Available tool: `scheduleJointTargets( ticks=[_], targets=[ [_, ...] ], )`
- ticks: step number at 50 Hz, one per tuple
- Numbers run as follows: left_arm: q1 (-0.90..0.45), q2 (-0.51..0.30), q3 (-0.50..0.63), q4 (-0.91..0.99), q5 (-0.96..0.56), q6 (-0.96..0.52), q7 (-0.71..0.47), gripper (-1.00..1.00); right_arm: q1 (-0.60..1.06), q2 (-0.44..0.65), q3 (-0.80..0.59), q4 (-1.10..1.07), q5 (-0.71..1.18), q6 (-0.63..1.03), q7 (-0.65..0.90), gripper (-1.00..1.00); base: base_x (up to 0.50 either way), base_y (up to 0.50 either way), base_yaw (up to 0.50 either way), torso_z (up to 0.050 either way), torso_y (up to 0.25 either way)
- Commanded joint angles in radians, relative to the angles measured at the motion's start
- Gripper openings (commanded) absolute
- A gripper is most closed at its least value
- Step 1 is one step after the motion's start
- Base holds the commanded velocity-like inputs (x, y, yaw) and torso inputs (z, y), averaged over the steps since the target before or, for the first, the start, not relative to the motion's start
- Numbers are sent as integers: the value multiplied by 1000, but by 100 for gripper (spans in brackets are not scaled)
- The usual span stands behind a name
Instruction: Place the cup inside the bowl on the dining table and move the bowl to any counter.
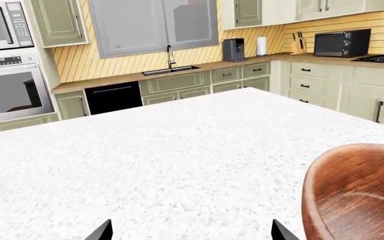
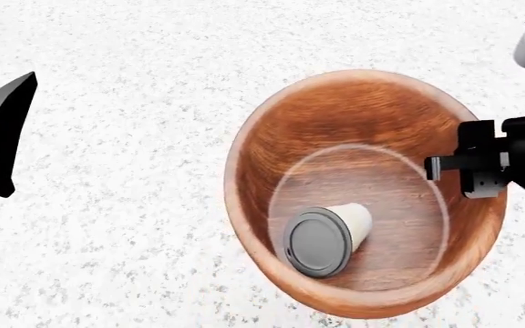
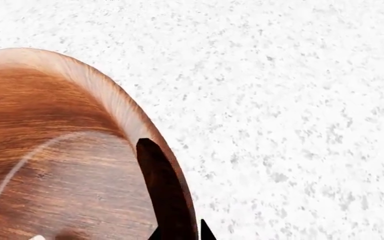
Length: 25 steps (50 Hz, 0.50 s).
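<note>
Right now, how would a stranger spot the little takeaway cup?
Find the white speckled stone table, then the big reddish-brown wooden bowl on it. Inside lies a small cream cup on its side, the only pale thing there, with a flat grey lid.

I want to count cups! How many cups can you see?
1. The cup lies tipped on its side inside the wooden bowl, lid on, on the white table. Another could sit outside these views.
</note>
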Motion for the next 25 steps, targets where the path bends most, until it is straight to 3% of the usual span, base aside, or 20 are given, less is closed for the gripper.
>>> scheduleJointTargets(
  ticks=[1, 11, 25],
  targets=[
    [7, -1, 1, -2, 20, 21, 5, 100, 22, 5, 15, 16, 9, 1, -26, -100, 0, 0, 0, 0, 0],
    [-13, -11, -1, 1, 3, 20, -8, 100, 62, 18, 23, 27, 3, 6, -12, -100, -48, -3, 0, 0, 1],
    [-35, -16, 6, -4, -6, 18, -13, 100, 54, 23, 11, 12, 3, 9, -25, -100, -454, -20, 0, 0, 0]
  ],
)
